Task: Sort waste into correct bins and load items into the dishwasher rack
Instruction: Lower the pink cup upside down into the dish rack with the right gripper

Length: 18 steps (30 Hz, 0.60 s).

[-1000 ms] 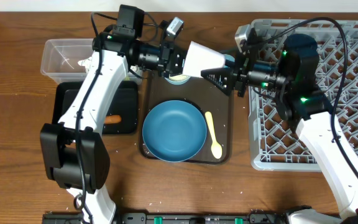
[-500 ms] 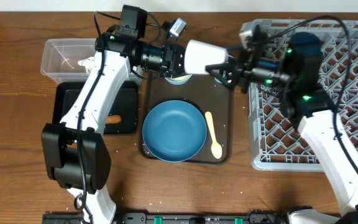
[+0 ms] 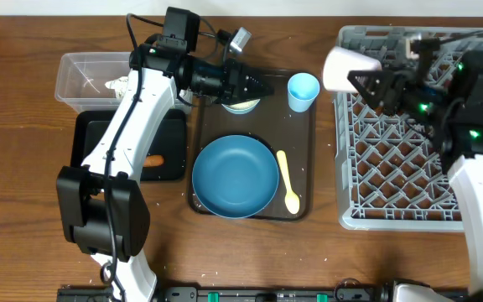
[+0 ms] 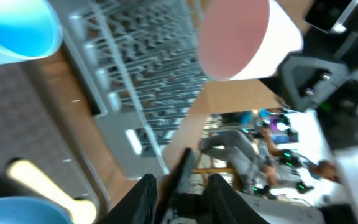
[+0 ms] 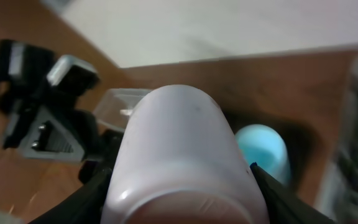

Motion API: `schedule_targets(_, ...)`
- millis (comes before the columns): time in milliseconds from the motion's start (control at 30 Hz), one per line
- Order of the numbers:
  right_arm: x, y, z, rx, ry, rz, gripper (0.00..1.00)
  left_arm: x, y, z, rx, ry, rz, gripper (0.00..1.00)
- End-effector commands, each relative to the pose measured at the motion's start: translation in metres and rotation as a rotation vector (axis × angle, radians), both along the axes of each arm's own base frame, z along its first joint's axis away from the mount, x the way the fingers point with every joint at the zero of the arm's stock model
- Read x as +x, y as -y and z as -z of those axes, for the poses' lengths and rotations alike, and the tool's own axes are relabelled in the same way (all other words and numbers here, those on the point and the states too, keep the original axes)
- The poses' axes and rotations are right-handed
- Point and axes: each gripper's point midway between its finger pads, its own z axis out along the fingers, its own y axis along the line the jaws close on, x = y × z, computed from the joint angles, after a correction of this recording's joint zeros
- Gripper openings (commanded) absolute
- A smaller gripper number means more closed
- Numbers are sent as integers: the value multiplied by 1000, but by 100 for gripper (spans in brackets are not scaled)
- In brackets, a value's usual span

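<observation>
Since a second ago the pink cup (image 3: 337, 67) has left the gap between the two arms above the tray (image 3: 307, 172). It now hangs over the rack (image 3: 409, 159) at that crate's eleven o'clock corner, and the blue cup (image 3: 303, 90) it was covering is uncovered.

On the left, the clear tub (image 3: 82, 77) sits behind the black tub (image 3: 99, 138), with the carrot stick (image 3: 152, 161) in the black one. The left gripper (image 3: 261, 85) hovers above the bowl (image 3: 243, 106) at the tray's twelve o'clock edge, its jaws a little apart and empty. The plate (image 3: 235, 176) and the spoon (image 3: 288, 180) lie on the tray, and the blue cup stands at one o'clock.

The right gripper (image 3: 359, 77) clamps the pink cup by its wall. The cup lies on its side, and its mouth points toward nine o'clock.

The cup looks light, stiff and smooth, so it could slip or turn in this side grip. A hold low on the wall seems safest. It will probably need tipping mouth-down over the pegs.
</observation>
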Motion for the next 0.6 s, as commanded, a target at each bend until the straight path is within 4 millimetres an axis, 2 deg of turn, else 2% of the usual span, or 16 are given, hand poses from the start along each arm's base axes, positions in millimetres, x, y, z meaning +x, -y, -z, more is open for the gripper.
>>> schedule_targets(0,0,43,-7,-124,-20,253,48,14,-10,23,158,42,-75,30)
schedule_targets(100,-14,74,0,-255,-95,428,44,23,-26,47,317,46,-147,30)
schedule_targets(267,-37,104,-13,-409,-182,557,45,28,-45,71,502,54,-212,30)
schedule_targets(400,-55,101,-15,-460,-253,559,45,30,-51,80,589,72,-234,31)
schedule_targets(567,-81,88,13,-558,-400,503,46,29,-61,97,724,90,-260,31)
